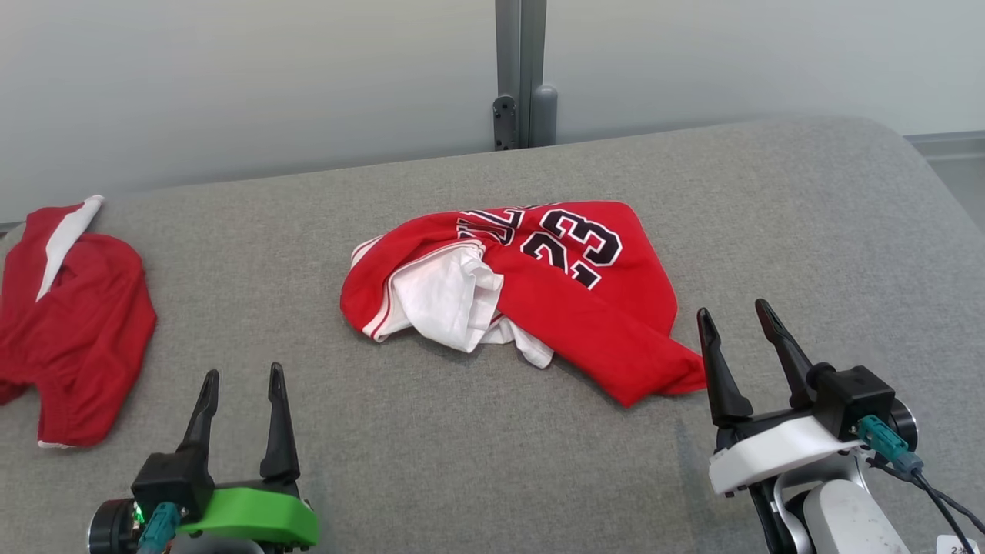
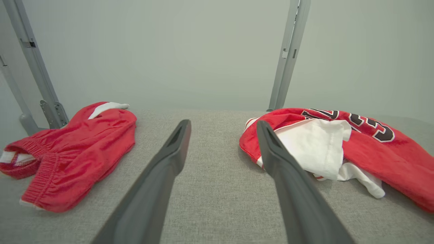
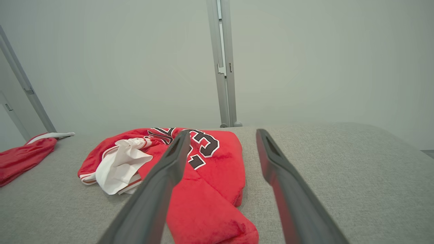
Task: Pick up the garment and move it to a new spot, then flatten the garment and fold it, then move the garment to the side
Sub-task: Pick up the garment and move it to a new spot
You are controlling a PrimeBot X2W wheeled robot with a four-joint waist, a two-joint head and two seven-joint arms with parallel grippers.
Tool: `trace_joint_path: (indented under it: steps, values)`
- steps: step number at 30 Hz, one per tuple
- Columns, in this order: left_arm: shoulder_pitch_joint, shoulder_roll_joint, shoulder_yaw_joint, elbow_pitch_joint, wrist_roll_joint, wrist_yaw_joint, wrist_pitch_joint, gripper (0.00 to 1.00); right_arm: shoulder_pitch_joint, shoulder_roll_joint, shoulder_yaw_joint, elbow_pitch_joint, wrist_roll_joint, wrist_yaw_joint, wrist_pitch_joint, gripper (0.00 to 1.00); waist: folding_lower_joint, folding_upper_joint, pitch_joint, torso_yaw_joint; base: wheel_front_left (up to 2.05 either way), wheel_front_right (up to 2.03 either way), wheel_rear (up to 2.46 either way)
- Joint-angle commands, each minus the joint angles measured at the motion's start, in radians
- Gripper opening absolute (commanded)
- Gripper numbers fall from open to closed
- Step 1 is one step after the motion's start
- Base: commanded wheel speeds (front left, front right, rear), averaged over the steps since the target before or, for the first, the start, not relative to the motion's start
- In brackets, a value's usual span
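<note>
The garment [image 1: 554,292], a red jersey with white lining and black-and-white numbers, lies crumpled in the middle of the grey table [image 1: 431,462]. It appears at the right of the left wrist view [image 2: 373,152] and left of centre in the right wrist view [image 3: 203,176]. My left gripper [image 1: 244,381] stands open near the front left, apart from the jersey, with nothing between its fingers. At the front right my right gripper [image 1: 739,319] is open too, just right of the jersey's lower corner and not touching it.
A second red garment, shorts [image 1: 69,323] with a white stripe, lies at the table's far left edge, also seen as shorts [image 2: 74,156] in the left wrist view. A grey post [image 1: 522,73] rises behind the table. Bare table stretches right of the jersey.
</note>
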Motion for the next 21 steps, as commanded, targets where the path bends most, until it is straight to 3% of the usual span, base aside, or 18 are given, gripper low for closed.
trace_joint_path:
  steps: [1, 21]
  values:
    - [0.028, -0.006, 0.009, -0.016, 0.012, 0.006, 0.0, 1.0, 0.015, -0.002, -0.002, 0.001, -0.005, 0.0, -0.003, 1.0, 0.0001, -0.0001, -0.014, 0.013, 0.0, 0.0, 0.0]
    - [0.104, -0.029, 0.018, -0.051, 0.028, -0.008, -0.001, 1.0, 0.04, -0.002, 0.005, 0.011, 0.014, 0.0, -0.003, 1.0, 0.0001, -0.0001, -0.032, 0.022, 0.0, 0.0, 0.0]
